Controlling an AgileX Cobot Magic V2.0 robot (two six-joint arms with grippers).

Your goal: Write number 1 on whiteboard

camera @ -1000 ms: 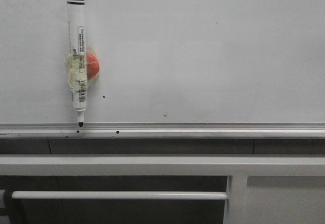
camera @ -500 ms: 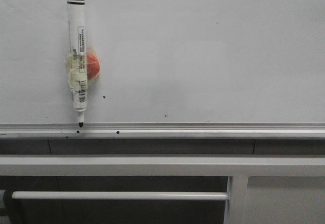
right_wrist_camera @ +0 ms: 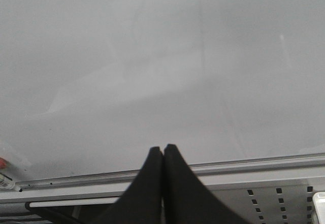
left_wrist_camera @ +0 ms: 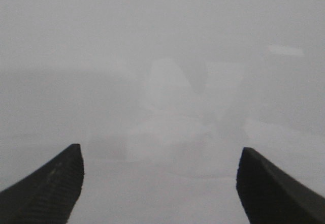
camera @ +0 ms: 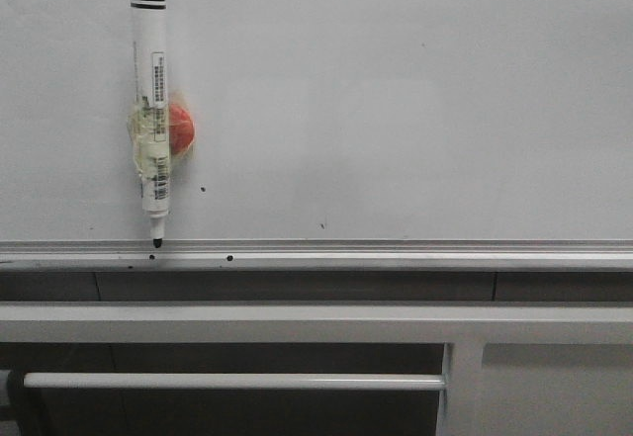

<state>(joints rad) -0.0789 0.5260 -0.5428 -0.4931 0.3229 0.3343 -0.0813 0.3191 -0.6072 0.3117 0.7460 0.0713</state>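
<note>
The whiteboard point(camera: 396, 110) fills the upper front view, glossy white-grey. A white marker point(camera: 150, 90) with a black cap hangs upright on it at the left, taped to a red magnet point(camera: 181, 130), its black tip just above the rail. The number 1 is out of view in every frame. Neither gripper shows in the front view. My left gripper point(left_wrist_camera: 160, 158) is open, facing a blurred stretch of the whiteboard point(left_wrist_camera: 162, 41) with nothing between its fingers. My right gripper point(right_wrist_camera: 163, 149) is shut on nothing, in front of the whiteboard point(right_wrist_camera: 152, 56) near its lower edge.
A silver rail point(camera: 396, 250) runs along the board's bottom edge, with small black specks point(camera: 203, 190) just above it. Below stands a grey metal frame with a white bar point(camera: 237, 381). The right wrist view shows the rail point(right_wrist_camera: 254, 164) and a perforated grey panel point(right_wrist_camera: 284, 198).
</note>
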